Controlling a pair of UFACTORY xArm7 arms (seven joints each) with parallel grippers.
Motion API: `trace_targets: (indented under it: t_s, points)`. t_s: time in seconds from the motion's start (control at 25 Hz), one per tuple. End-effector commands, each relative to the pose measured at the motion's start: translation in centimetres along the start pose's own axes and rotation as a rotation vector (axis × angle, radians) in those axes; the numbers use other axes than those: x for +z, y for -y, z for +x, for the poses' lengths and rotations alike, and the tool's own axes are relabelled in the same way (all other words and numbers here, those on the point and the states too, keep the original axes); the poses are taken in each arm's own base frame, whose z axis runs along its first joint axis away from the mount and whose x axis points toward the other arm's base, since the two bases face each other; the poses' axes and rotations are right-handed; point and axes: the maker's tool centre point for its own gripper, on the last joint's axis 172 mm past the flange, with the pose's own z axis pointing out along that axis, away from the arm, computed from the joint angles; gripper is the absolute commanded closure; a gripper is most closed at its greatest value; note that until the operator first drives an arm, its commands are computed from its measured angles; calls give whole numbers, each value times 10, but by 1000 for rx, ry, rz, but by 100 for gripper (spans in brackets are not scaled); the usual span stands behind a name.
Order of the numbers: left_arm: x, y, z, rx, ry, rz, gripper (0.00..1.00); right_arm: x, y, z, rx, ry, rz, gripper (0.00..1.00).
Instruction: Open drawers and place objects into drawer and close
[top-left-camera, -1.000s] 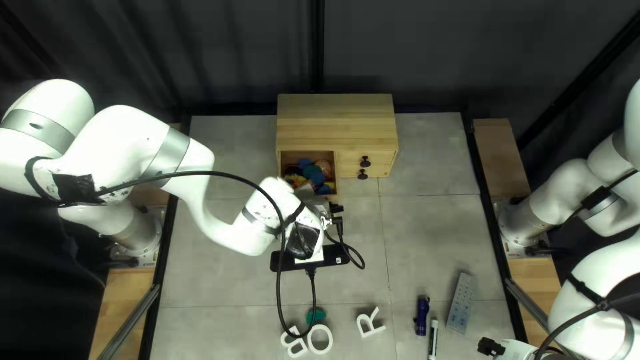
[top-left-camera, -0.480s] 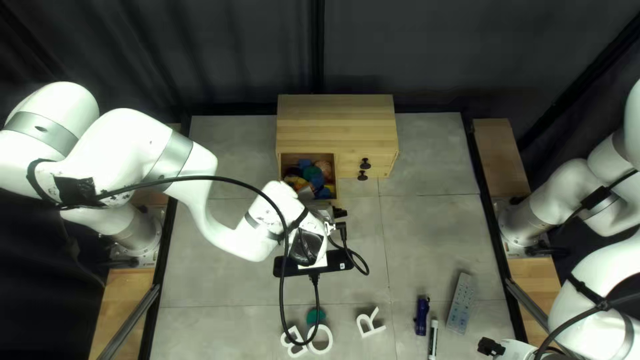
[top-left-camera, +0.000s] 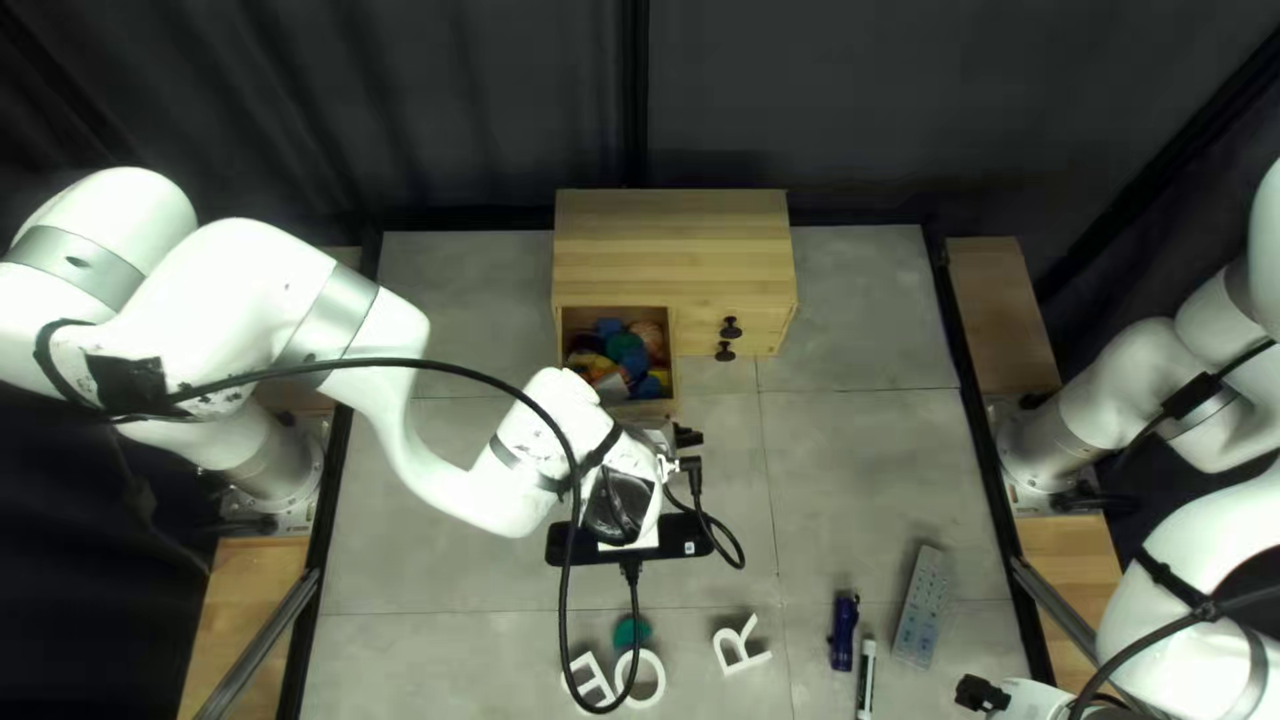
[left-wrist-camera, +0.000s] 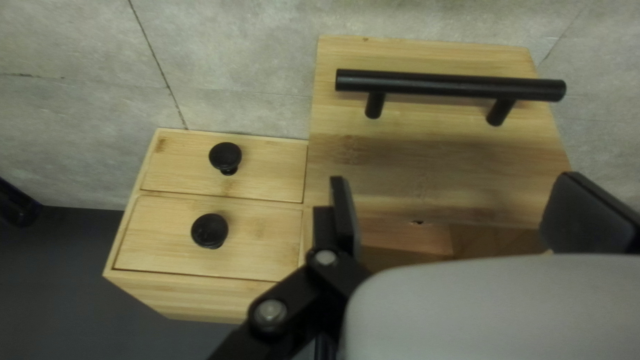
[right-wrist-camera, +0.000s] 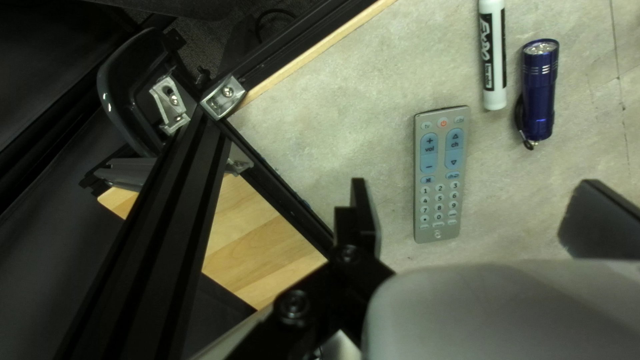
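Top left view: wooden cabinet (top-left-camera: 674,247) at 12 o'clock, its big drawer (top-left-camera: 674,374) pulled out. Colored pieces (top-left-camera: 627,350) piled inside, blue, teal, yellow, orange; can't ID them individually. The two small drawers (left-wrist-camera: 230,163) with round black knobs (left-wrist-camera: 225,156) are shut.

Left gripper (top-left-camera: 651,430) sits just off the open drawer, at its 5 o'clock, claw wide, gripping nothing. Left wrist view: drawer front (left-wrist-camera: 433,150) and black bar handle (left-wrist-camera: 450,85) lie ahead, part of the drawer's inside shows between the fingers. Can't tell if either finger touches wood.

Right gripper (top-left-camera: 984,694) at roughly 4:30, also wide, nothing held. From it in the top left view: remote (top-left-camera: 920,614) at 11 o'clock, blue flashlight (top-left-camera: 843,631) at 10, marker (top-left-camera: 866,678) at 9. All three on the table (top-left-camera: 854,480), marker just beside flashlight, remote a bit apart.

Near 6 o'clock: white letter O (top-left-camera: 640,678), teal disc (top-left-camera: 630,632) above it, another white letter (top-left-camera: 587,678) partly behind the black cable (top-left-camera: 562,600). White R (top-left-camera: 740,647) between 5 and 6.
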Motion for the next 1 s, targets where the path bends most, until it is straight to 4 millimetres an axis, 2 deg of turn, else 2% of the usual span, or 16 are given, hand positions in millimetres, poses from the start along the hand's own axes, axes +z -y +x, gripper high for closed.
trace_targets:
  t_s: [0.04,0.2,0.48,0.76,1.0]
  points:
    - [8,9,-2,10,-21,-27,0,0,0,0,0,0,0,0]
    - [14,10,-6,20,-48,-50,0,0,0,0,0,0,0,0]
    - [15,12,-28,42,-59,-82,0,0,0,0,0,0,0,0]
    - [41,23,-49,50,-53,-95,0,0,0,0,0,0,0,0]
    - [49,25,-64,47,-36,-108,0,0,0,0,0,0,0,0]
